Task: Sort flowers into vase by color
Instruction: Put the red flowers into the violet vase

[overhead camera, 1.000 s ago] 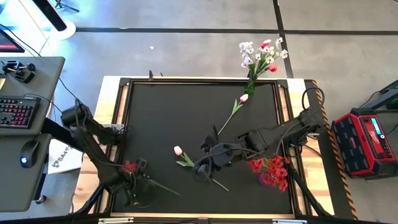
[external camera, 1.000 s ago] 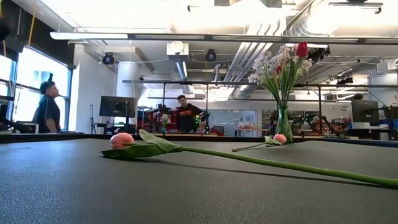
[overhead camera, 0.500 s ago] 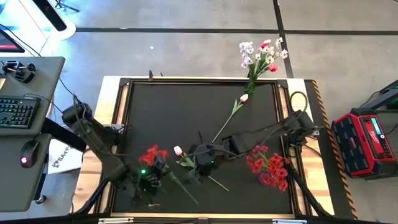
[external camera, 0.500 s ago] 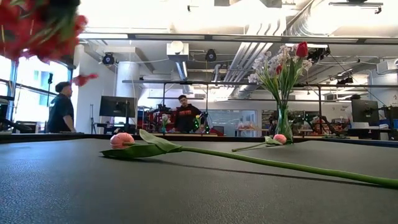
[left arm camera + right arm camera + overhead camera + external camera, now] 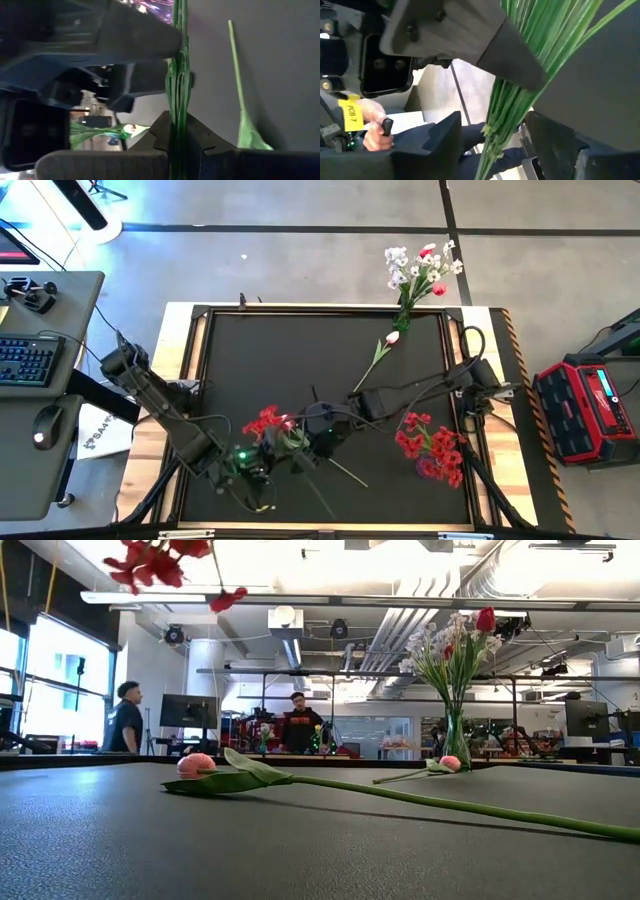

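A handover looks to be in hand. The left gripper [image 5: 250, 463], near the table's [image 5: 260, 350] front left, has its fingers clamped on the stems of a red bunch [image 5: 265, 423], held above the table. The right gripper [image 5: 312, 442], just to its right, has fingers spread wide around those stems [image 5: 520, 95]. Next, the right fingers should close before the left lets go, then carry the bunch to the vase [image 5: 456, 740] at the far right.

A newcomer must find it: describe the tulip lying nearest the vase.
Start at the vase at the black mat's far edge. Just in front of it lies a pink tulip, stem trailing toward the mat's middle. It lies alone, not in the vase and untouched by either arm.
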Available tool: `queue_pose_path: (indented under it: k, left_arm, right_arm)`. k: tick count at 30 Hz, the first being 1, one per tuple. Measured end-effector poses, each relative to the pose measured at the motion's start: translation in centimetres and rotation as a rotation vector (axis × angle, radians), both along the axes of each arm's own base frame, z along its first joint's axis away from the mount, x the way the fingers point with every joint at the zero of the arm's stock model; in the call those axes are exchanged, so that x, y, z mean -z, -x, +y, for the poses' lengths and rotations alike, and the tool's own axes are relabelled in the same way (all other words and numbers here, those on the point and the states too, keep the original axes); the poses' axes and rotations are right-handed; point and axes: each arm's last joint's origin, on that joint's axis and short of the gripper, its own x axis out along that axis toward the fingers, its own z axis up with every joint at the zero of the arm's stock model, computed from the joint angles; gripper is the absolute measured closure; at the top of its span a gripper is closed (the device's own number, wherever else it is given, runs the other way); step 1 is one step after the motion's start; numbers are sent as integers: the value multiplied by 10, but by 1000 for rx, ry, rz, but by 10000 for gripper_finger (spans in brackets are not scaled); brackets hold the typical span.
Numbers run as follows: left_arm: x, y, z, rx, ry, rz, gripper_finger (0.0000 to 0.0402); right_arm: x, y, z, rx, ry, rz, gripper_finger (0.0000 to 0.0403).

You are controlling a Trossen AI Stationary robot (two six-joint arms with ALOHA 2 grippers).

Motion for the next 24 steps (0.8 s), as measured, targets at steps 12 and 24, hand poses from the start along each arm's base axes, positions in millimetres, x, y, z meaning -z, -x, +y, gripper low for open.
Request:
queue_pose_path:
  k: [12, 24]
  left_arm:
    - [-5, -3, -3, 15, -8, -45, 391]
    - [-16, -3, 0, -128, 324, -181, 298]
  right_arm:
    - [1, -2, -10, 8, -3, 10, 359]
    - [-8, 13, -21, 98, 135, 67, 398]
